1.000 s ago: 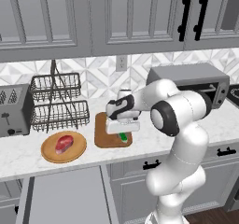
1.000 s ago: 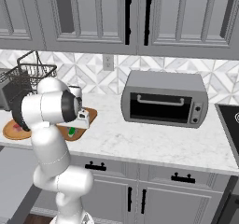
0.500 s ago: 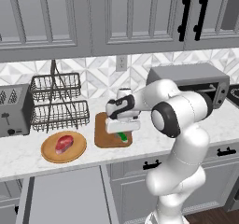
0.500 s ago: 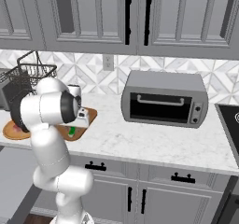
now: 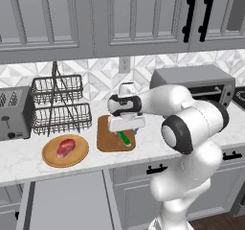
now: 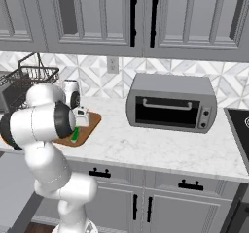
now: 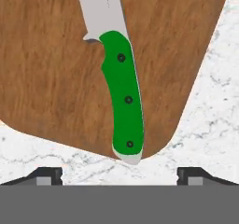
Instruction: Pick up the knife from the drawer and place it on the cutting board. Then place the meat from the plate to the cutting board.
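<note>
White marbled counter ran beneath grey cabinets. Nearest the camera, the gripper (image 7: 119, 174) hung with jaws spread wide and empty, just above the small green-handled knife (image 7: 122, 101). The knife lay flat on the brown wooden cutting board (image 5: 113, 133), its butt at the board's edge. Beyond, the raw red meat (image 5: 65, 146) waited on the round tan wooden plate (image 5: 50, 156), likely next.

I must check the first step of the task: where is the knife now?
The knife lies flat on the cutting board, near its front right corner in the left base view, directly below the open gripper.
</note>
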Robot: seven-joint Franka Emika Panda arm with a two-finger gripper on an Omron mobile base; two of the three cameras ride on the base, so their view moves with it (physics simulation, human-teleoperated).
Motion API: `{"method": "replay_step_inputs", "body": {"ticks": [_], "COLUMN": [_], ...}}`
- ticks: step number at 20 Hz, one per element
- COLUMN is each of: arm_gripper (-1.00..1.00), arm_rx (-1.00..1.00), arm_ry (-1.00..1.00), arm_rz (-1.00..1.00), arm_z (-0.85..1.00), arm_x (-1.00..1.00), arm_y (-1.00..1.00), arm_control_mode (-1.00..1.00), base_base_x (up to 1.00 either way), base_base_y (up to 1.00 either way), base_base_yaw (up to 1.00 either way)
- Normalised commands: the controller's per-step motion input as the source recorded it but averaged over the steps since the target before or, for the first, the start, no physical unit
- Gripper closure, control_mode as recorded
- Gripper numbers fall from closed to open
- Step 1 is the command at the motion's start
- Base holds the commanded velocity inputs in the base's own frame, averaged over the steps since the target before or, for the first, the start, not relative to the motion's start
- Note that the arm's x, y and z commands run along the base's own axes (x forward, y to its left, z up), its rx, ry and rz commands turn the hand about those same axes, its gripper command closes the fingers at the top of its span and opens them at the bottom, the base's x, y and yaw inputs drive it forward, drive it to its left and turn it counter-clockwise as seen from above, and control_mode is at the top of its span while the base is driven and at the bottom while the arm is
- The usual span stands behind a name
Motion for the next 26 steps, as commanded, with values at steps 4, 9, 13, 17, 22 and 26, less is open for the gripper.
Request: {"method": "replay_step_inputs", "body": {"ticks": [4,9,13,17,22,26], "arm_gripper": [-1.0,-1.0,-1.0,-1.0,-1.0,-1.0], "arm_rx": [0.0,0.0,0.01,0.01,0.02,0.02], "arm_ry": [-0.14,-0.17,-0.14,-0.06,-0.01,0.0], "arm_rz": [0.0,0.0,0.0,0.0,0.0,0.03], "arm_z": [0.33,0.16,0.2,0.49,0.3,0.12], "arm_x": [-0.92,-0.86,-0.5,0.0,-0.02,0.0], "arm_y": [-0.04,0.0,0.06,0.61,0.76,0.87], "arm_control_mode": [-1.0,-1.0,-1.0,-1.0,-1.0,-1.0], "base_base_x": [0.0,0.0,0.0,0.0,0.0,0.0], "base_base_y": [0.0,0.0,0.0,0.0,0.0,0.0], "base_base_yaw": [0.0,0.0,0.0,0.0,0.0,0.0]}}
